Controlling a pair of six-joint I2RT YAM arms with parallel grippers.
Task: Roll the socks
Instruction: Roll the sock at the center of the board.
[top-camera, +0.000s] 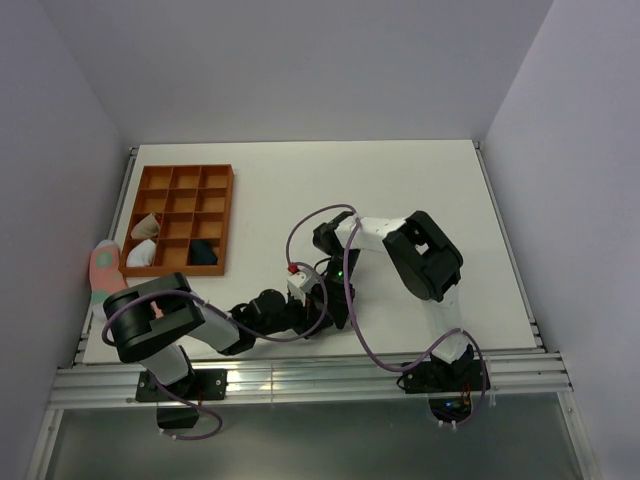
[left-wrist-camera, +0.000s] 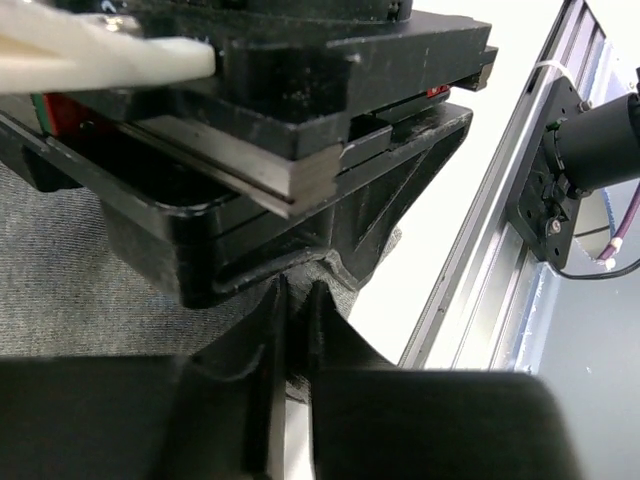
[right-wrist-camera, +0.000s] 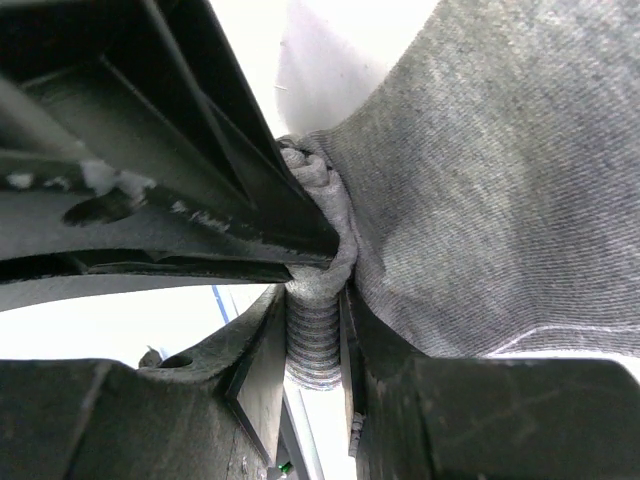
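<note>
- Grey knit sock (right-wrist-camera: 480, 200) is spread flat on the white table (top-camera: 400, 180), close to the near edge and roughly in the middle between the two arm bases.
- From the top camera the sock itself is pretty much hidden, since both grippers are crowded right over it.
- The right gripper (right-wrist-camera: 315, 330) is clamped on the sock's bunched-up ribbed cuff, and the striped ribbing is seen squeezed between its two black fingers.
- The left gripper (left-wrist-camera: 293, 320) is drawn almost fully together, with a crumpled bit of the same sock's edge seen just past its fingertips.
- The two grippers are packed tip to tip, so the right one's black housing fills the upper half of the left wrist view.
- The rest of the sock (left-wrist-camera: 70, 280) is seen lying smooth on the table off to one side of the pinch.
- An aluminium rail (left-wrist-camera: 480, 260) is seen running along the table's near edge, just beside the sock.
- Further back on the left, an orange-brown wooden tray (top-camera: 180, 170) with small compartments is laid out, well apart from the grippers.
- Pale rolled bundles (top-camera: 145, 250) and a dark bundle (top-camera: 205, 252) are tucked into its nearest cells.
- A pink sock with a teal spot (top-camera: 103, 265) is left lying just beside the tray's left side.
- The navy sock is seen rolled up in one of the tray's nearest cells.
</note>
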